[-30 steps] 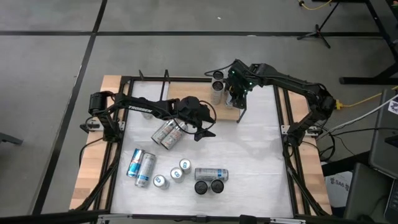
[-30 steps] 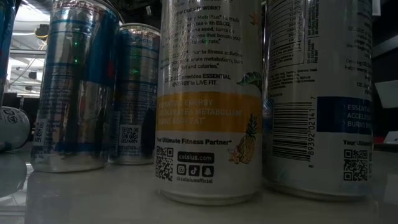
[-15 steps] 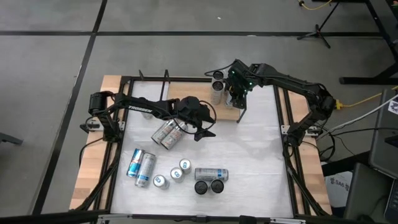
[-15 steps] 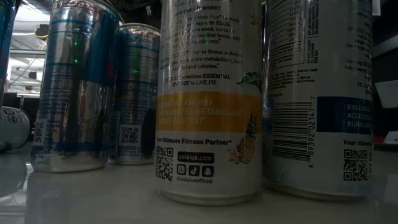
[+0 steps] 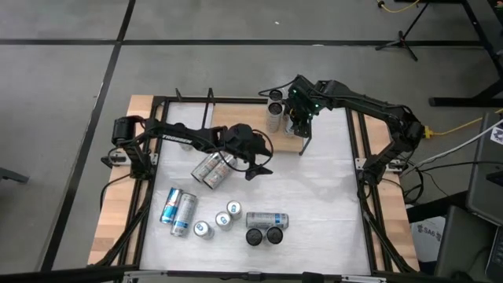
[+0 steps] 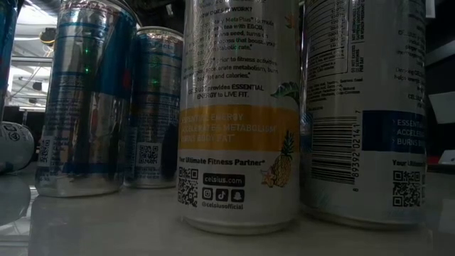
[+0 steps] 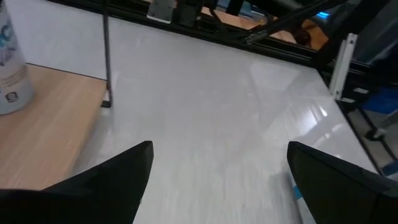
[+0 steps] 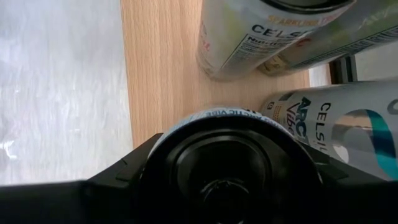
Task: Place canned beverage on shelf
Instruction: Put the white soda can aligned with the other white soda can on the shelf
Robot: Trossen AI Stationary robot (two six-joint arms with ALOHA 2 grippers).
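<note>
Grasping a canned beverage (image 8: 221,134): right end effector (image 5: 297,119), clenched on it above the shelf (image 5: 292,144), beside two standing cans (image 5: 273,108). Left end effector (image 5: 250,159): released, over the tabletop (image 5: 322,196) near lying cans (image 5: 211,168).

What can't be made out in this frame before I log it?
- Right gripper over the shelf, high view: the arm hides whether its can touches the board; the right wrist view shows only the can's top.
- Low view: cans fill the picture, hiding both arms and the shelf.
- Left gripper, open: the lying cans beside it fall outside the left wrist view.
- Brands of the front-row cans, high view: too small.
</note>
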